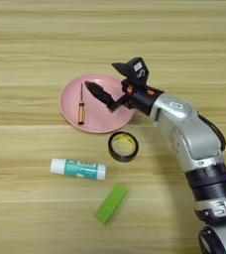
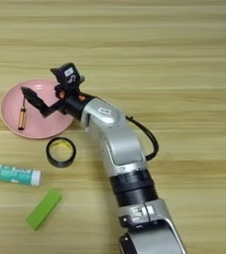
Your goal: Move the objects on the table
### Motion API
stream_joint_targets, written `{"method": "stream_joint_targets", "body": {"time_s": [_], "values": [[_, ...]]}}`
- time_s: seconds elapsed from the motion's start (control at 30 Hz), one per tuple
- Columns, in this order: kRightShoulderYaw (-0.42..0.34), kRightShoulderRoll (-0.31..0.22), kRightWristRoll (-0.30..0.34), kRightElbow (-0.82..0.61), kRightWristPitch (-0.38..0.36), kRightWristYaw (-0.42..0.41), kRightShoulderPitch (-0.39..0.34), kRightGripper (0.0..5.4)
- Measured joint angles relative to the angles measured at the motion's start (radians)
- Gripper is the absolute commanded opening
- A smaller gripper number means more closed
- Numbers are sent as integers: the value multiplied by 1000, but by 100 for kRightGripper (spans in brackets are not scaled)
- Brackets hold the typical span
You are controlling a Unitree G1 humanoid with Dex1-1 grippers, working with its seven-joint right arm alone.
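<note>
The round pink plate (image 1: 101, 121) lies left of centre on the table (image 1: 45, 39). On its left part rests the small orange-handled screwdriver (image 1: 81, 106), shaft pointing away from me. My right gripper (image 1: 101, 75) hovers over the plate's right half, open and holding nothing. Its lower finger reaches left toward the screwdriver without touching it. In front of the plate sits the black tape ring (image 1: 123, 146) with yellow inside. Nearer me, the white tube with a teal label (image 1: 79, 168) lies on its side and the green block (image 1: 111, 203) lies diagonally.
My silver forearm (image 2: 117, 144) runs from the bottom edge up to the plate, passing just right of the tape ring. Bare wood stretches across the far half of the table and to the right of my arm.
</note>
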Motion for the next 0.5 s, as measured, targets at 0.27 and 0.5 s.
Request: {"method": "stream_joint_targets", "body": {"time_s": [0.27,0.5], "values": [[0,0,-22,47,-5,-36,-22,535],[8,-1,-54,100,-2,-45,-39,535]]}}
